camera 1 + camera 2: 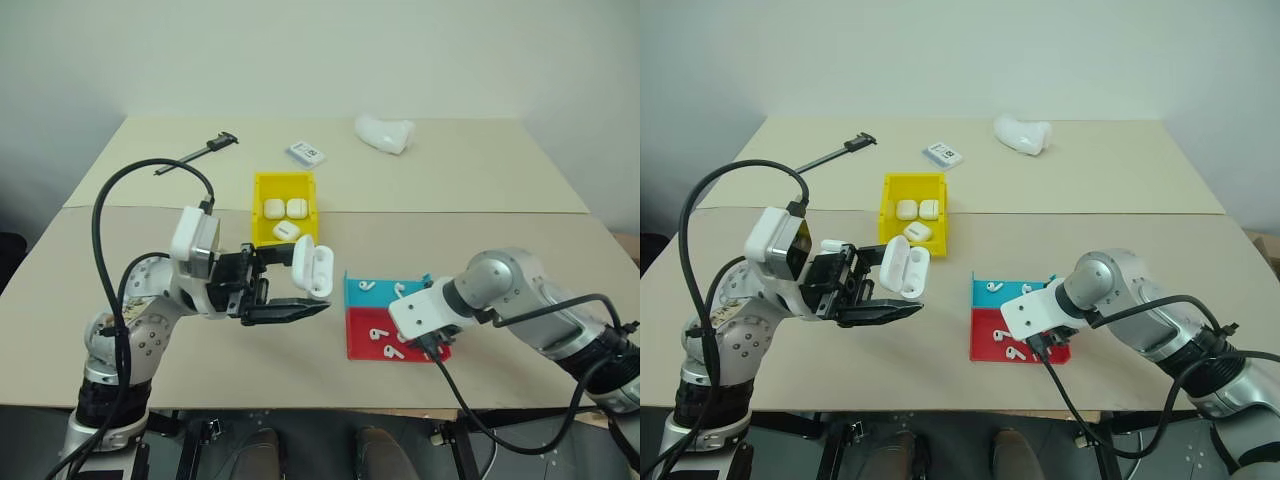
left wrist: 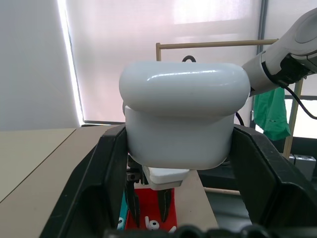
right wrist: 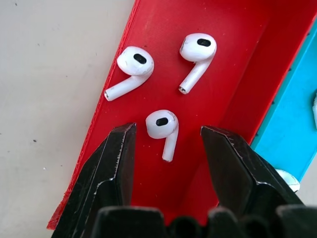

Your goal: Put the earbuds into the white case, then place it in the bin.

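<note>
White case (image 1: 311,267), lid flipped up, is what you hold pinched in your left gripper (image 1: 285,290), raised above the table (image 1: 500,180) beside the yellow bin (image 1: 262,215), forearm level, fingers pointing right. Your right gripper (image 3: 167,148) aims steeply down into the red tray (image 3: 233,84), fingers spread astride one earbud (image 3: 163,125), its stem pointing back toward the gripper.

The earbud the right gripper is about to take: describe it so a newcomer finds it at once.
Start at the red tray beside the blue tray. Three earbuds lie in it; the target earbud sits between the open right gripper's fingers, while the other two lie beyond the fingertips.
</note>
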Robot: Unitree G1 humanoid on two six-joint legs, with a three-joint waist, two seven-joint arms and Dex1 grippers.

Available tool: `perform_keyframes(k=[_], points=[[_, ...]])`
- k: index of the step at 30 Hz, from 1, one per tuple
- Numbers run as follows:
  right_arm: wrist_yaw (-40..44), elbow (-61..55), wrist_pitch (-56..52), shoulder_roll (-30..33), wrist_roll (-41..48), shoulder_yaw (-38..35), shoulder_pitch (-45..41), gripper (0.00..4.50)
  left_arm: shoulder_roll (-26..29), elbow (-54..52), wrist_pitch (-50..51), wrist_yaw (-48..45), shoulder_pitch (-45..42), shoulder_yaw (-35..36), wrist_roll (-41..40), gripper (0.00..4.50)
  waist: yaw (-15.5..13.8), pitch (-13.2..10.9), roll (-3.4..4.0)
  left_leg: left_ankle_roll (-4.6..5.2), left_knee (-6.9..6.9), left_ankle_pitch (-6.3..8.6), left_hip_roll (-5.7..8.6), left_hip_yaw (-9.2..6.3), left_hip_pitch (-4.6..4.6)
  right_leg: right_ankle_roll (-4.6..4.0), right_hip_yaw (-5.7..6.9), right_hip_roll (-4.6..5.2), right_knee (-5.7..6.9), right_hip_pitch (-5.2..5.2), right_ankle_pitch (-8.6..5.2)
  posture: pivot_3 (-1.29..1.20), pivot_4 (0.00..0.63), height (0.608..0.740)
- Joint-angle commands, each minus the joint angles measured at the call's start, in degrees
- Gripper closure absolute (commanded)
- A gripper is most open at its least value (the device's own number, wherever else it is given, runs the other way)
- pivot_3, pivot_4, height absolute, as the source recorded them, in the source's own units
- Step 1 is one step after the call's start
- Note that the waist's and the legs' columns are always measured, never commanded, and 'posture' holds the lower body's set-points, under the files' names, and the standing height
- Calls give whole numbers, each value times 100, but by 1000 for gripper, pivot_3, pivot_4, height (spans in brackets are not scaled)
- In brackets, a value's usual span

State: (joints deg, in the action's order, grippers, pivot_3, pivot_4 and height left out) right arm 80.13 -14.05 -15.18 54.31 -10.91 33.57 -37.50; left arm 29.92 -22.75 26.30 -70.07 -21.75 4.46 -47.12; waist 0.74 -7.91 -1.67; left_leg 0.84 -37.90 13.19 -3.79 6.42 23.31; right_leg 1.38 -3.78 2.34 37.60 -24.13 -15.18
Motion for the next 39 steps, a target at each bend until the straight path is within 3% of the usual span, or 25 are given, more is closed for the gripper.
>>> perform_keyframes(k=[1,5,8,12,20,25,27,29,33,39], points=[[105,32,172,-42,-160,-48,21,1941,7,-214,-123,69,-1,26,-99,1717,0,0,0,0,0,0,0,0,0,0,0,0,0,0,0,0,150,740],[170,52,233,-91,-233,-70,98,1941,25,-262,-122,117,25,34,-115,1717,1,0,0,0,0,0,0,1,0,0,0,0,0,1,0,0,150,740],[173,93,308,-102,-300,-59,135,2547,40,-288,-111,153,35,40,-126,1717,0,0,0,0,0,0,0,1,-2,0,0,0,-1,2,0,0,150,740],[170,70,293,-149,-354,-49,220,3823,59,-322,-92,185,47,50,-146,1717,3,1,0,0,0,0,0,2,-7,0,1,-1,-1,7,0,0,150,740],[139,-146,-68,-228,-253,-341,416,3873,69,-278,-70,202,17,56,-190,1717,1,2,0,0,0,0,0,3,-14,0,2,-1,-1,15,0,0,150,740],[-286,-574,-1228,-232,279,-1467,517,3873,2,-38,-164,112,-223,34,-149,1717,-6,1,0,0,0,0,1,1,-4,-1,1,0,0,5,0,0,150,740],[-686,-887,-1853,-370,643,-2244,654,3873,-74,114,-230,80,-404,-8,-107,1717,-9,1,0,0,0,0,1,0,-3,-1,1,0,0,6,0,0,150,740],[-1114,-1176,-2411,-736,1106,-3009,754,3873,-158,243,-292,74,-546,-37,-69,1717,-15,1,0,0,0,0,0,0,-3,-1,2,0,-1,7,0,0,150,740],[-2222,-1886,-3356,-2237,2589,-4995,644,3873,-448,522,-425,305,-817,-45,-13,1717,-6,1,0,-1,1,0,-1,-7,-2,-1,0,-3,1,8,0,0,150,740],[-3359,-2620,-4433,-3341,4973,-6386,120,3873,-775,515,10,718,-1020,-222,-237,1717,-2,1,2,-1,1,0,1,-8,0,-1,0,0,2,7,1,0,150,740]])
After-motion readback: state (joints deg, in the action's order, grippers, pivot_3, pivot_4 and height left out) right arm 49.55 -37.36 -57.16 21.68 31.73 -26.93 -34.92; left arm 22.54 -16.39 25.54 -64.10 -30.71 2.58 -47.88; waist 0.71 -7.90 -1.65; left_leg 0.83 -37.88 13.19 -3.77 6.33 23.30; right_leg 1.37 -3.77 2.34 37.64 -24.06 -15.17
